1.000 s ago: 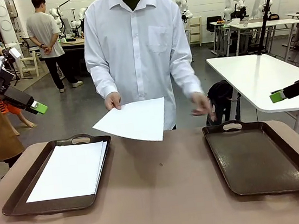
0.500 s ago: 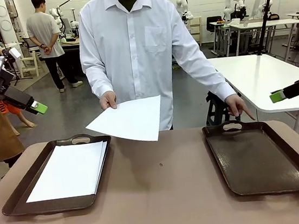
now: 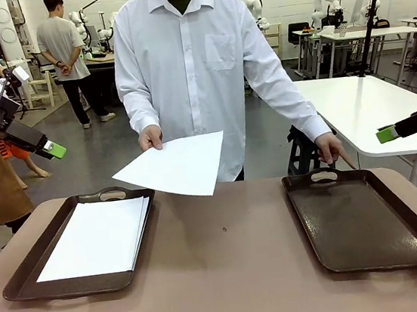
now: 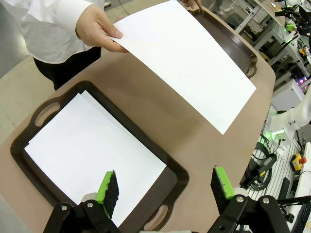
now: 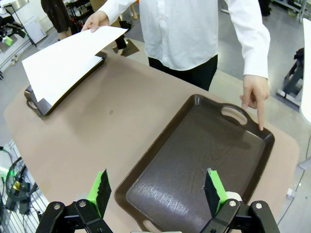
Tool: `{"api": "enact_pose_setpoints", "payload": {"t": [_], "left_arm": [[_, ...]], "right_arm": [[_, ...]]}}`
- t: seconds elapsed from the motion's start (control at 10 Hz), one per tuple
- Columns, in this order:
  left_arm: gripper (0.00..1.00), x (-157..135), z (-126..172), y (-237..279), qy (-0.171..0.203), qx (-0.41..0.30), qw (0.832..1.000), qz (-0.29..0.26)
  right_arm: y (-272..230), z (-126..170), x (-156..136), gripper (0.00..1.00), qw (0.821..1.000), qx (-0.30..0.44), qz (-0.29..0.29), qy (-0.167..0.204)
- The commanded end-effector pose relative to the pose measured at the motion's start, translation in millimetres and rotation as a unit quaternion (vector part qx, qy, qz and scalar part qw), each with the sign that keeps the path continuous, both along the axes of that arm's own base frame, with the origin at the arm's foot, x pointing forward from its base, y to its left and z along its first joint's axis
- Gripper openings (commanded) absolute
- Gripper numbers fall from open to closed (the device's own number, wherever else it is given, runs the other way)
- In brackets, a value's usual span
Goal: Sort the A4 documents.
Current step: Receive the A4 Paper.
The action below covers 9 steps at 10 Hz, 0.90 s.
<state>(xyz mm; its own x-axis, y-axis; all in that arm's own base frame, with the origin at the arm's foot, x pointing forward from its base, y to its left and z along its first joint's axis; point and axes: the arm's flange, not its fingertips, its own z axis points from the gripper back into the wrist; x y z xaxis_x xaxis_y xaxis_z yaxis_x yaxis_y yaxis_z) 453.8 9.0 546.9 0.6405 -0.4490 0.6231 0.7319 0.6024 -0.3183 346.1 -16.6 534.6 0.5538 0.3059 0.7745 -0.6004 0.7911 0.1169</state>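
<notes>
Beyond the empty right tray [image 3: 364, 217], the person holds out one A4 sheet [image 3: 173, 165] and points at that tray's rim; the other A4 documents [image 3: 95, 237] lie in the left tray [image 3: 25, 273]. Both robot hands, left [image 4: 165, 187] and right [image 5: 158, 191], gape empty. Next move, probably: take the offered sheet.

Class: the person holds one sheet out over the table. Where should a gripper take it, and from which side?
Probably the sheet's free near edge, away from the person's hand at its far corner, approaching from the robot's side with jaws above and below, since it hangs thin and nearly flat.
</notes>
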Motion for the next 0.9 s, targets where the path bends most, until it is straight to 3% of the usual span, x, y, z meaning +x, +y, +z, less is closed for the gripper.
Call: {"api": "enact_pose_setpoints", "payload": {"t": [0.0, 0.2, 0.4, 0.6, 0.8], "left_arm": [[0.99, 0, 0, 2, -0.004, 0.001, 1.0, -0.005], [0.99, 0, 0, 2, -0.004, 0.001, 1.0, -0.005], [0.99, 0, 0, 2, -0.004, 0.001, 1.0, -0.005], [0.99, 0, 0, 2, -0.004, 0.001, 1.0, -0.005], [0.99, 0, 0, 2, -0.004, 0.001, 1.0, -0.005]], "right_arm": [[0, -2, 2, 1.0, 1.0, 0.008, 0.004, 0.002], [1, 2, 7, 1.0, 1.0, 0.0, -0.012, 0.002], [11, -3, 25, 1.0, 0.997, 0.066, -0.034, 0.019], [28, -19, 54, 1.0, 0.988, 0.136, -0.043, 0.064], [51, -42, 82, 1.0, 0.97, 0.198, -0.05, 0.133]]}}
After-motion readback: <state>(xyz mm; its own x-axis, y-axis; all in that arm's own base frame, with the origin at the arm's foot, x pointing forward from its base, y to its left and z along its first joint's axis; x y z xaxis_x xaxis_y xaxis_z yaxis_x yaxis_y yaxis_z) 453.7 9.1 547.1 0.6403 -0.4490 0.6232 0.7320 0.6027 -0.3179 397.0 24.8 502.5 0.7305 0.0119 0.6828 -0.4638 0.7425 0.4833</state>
